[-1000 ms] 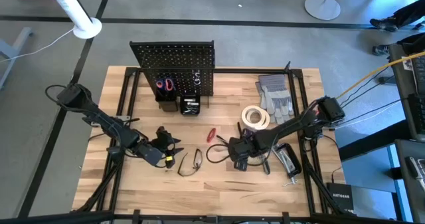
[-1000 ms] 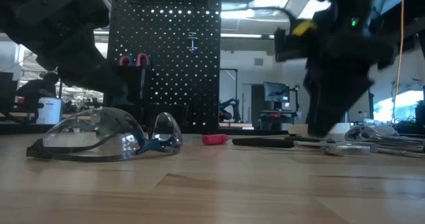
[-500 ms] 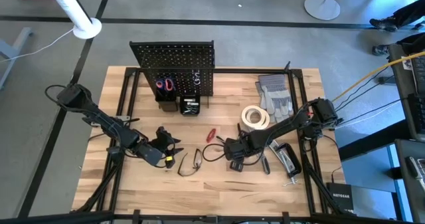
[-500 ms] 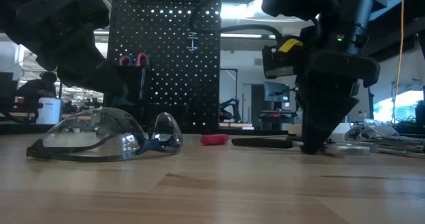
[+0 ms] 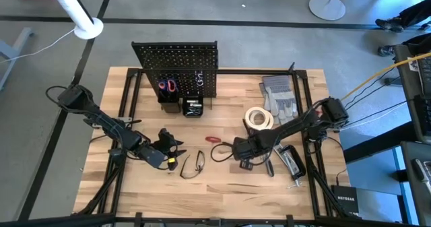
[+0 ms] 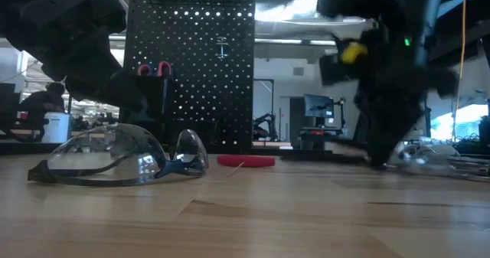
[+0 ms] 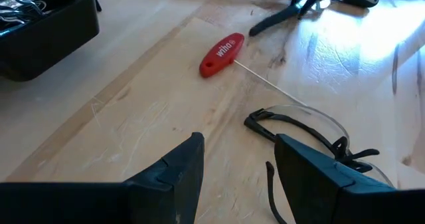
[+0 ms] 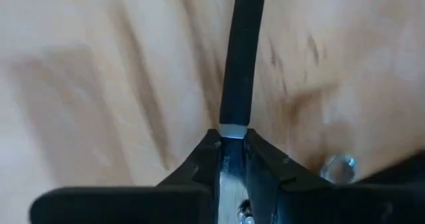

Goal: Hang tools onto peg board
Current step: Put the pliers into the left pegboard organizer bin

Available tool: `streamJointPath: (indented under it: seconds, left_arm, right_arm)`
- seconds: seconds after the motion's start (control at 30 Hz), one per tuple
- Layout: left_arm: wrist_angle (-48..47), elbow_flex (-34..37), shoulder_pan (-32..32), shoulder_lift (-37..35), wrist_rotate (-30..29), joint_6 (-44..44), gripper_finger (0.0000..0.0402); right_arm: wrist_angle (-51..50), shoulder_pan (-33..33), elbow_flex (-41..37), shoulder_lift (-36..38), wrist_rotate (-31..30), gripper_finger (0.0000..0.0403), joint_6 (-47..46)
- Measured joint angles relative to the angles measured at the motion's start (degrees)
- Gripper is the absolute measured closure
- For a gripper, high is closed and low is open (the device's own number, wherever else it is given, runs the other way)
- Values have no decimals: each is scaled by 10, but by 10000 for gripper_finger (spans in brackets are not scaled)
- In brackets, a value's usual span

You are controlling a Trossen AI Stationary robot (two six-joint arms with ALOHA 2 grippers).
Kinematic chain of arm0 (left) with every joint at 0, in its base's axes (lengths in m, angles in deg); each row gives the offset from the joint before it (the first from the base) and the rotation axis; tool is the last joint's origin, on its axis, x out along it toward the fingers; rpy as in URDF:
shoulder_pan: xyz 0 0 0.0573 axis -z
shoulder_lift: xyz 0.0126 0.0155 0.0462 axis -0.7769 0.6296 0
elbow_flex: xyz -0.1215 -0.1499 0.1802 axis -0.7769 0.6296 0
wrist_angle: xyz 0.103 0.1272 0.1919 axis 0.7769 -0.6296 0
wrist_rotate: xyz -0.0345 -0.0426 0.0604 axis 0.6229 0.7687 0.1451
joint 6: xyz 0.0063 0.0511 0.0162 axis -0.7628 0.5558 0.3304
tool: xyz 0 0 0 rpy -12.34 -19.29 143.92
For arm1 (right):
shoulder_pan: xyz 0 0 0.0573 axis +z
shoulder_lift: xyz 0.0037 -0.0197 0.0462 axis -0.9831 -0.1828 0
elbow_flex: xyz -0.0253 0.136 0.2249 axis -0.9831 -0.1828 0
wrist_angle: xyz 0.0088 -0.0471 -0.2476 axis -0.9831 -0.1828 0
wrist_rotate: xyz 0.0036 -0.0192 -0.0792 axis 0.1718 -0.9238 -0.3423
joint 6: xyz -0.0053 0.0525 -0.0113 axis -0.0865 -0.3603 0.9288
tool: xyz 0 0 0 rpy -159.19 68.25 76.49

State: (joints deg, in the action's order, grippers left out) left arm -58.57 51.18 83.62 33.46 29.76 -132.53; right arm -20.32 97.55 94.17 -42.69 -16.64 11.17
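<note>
Peg board (image 5: pixel 176 67): upright black perforated panel at the far edge of the counter (image 5: pixel 222 186); red-handled pliers (image 5: pixel 166 85) and a small silver piece hang on its front, and a black bin (image 5: pixel 192 107) of metal bits sits at its foot.
Black-handled tool (image 8: pixel 240 58): slim, with a black sleeve ending at a silver shank; lies on the counter well in front of the peg board, toward its right.
Right gripper (image 5: pixel 236 151): down at the counter, fingers (image 8: pixel 265 167) clamped on the black-handled tool at the silver shank.
Red screwdriver (image 7: pixel 222 53): short red handle, thin steel shaft; lies flat in front of the peg board; white lettering on the handle reads "wiha".
Safety glasses (image 6: pixel 122 157): clear lenses, dark frame, resting on the counter in front of the peg board, near the left gripper.
Left gripper (image 5: pixel 170 151): in front of the peg board, toward its left; fingers (image 7: pixel 174 173) apart, empty.
Tape roll (image 5: pixel 258 118): white ring, right of the peg board.
Gloves (image 5: pixel 279 96): grey pair, right of the peg board, beyond the tape roll.
Box (image 5: pixel 347 201): black, off the counter's near right corner, marked "NETGEAR".
</note>
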Motion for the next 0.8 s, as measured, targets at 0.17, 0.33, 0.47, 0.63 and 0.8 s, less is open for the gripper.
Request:
streamJointPath:
  seconds: [0.17,0.33,0.47,0.63,0.8]
  left_arm:
    - [6,0,0,0,1,0,231]
    - [53,0,0,0,22,29,231]
    - [79,0,-2,0,43,45,231]
    - [132,0,-5,0,50,81,231]
    - [166,0,-26,0,57,90,231]
  right_arm:
    - [-3,12,3,52,-4,356,26]
    - [93,31,3,97,-5,356,123]
    - [229,38,3,100,27,356,226]
    - [384,28,5,82,111,370,329]
    - [438,0,5,60,151,395,354]
